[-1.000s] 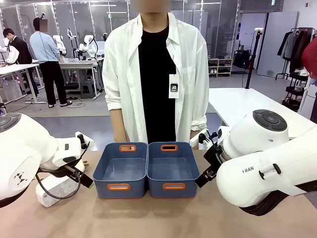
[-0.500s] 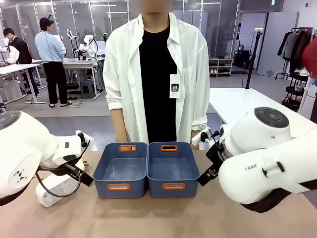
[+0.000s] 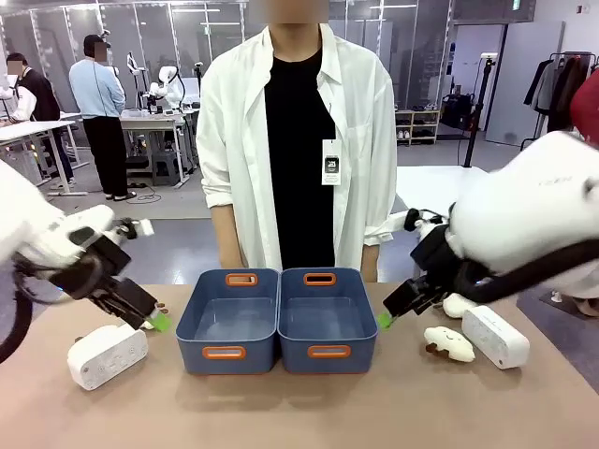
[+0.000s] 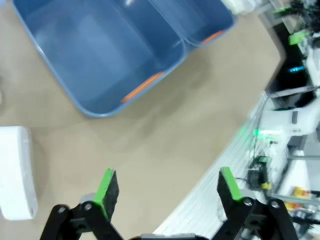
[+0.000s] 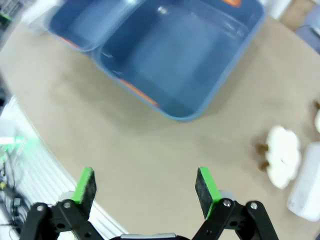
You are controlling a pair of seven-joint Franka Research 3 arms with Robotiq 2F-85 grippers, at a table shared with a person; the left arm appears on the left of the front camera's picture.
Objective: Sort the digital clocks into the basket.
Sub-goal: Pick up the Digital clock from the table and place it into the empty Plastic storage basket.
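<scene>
The left clock (image 3: pixel 108 355) lies flat on the table (image 3: pixel 299 412) near its left edge, long axis roughly side to side, plain face up. The right clock (image 3: pixel 496 337) lies at the far right, long axis slanting from far-left to near-right, just beside a plush toy (image 3: pixel 449 343). Between them the left basket (image 3: pixel 253 357) and right basket (image 3: pixel 354 355) stand touching, open tabletop in front. The left gripper (image 3: pixel 154 320) hangs well above the table between left clock and left basket, jaws spread, holding nothing. The right gripper (image 3: pixel 386 318), angled down beside the right basket, is likewise spread wide.
</scene>
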